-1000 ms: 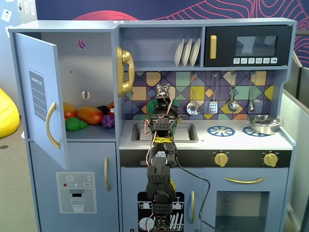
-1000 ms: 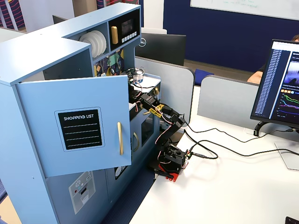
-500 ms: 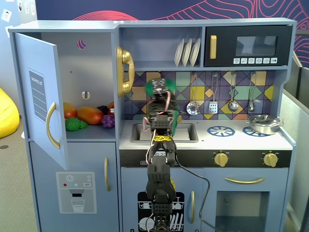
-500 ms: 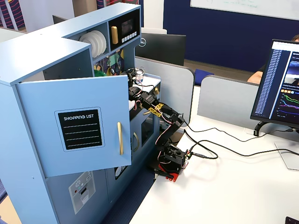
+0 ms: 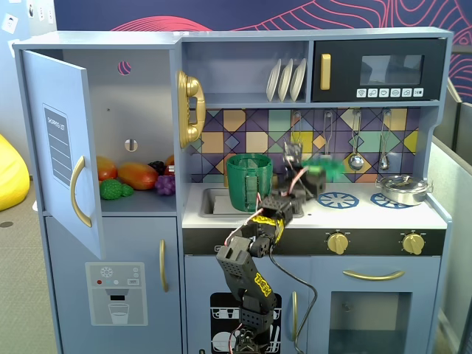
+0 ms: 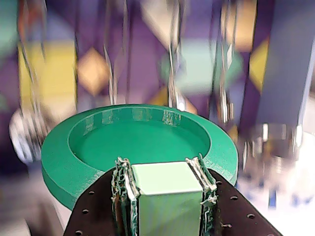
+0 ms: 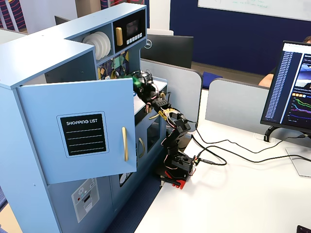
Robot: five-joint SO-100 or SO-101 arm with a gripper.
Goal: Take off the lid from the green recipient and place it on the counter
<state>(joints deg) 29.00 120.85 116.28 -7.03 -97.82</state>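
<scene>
Your gripper (image 6: 165, 184) is clamped on the lid (image 6: 138, 147)'s tab, clear of the pot (image 5: 248, 181); lower it onto the counter (image 5: 369, 214).

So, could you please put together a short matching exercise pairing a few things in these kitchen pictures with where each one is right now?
Things:
1. lid
2. green recipient
3. steel pot
4. white plates

Places:
A. on the shelf beside the microwave
B. held in the gripper by its tab, above the counter
C. at the right end of the counter
D. standing open-topped by the sink

Pairs: 1-B, 2-D, 3-C, 4-A
</scene>
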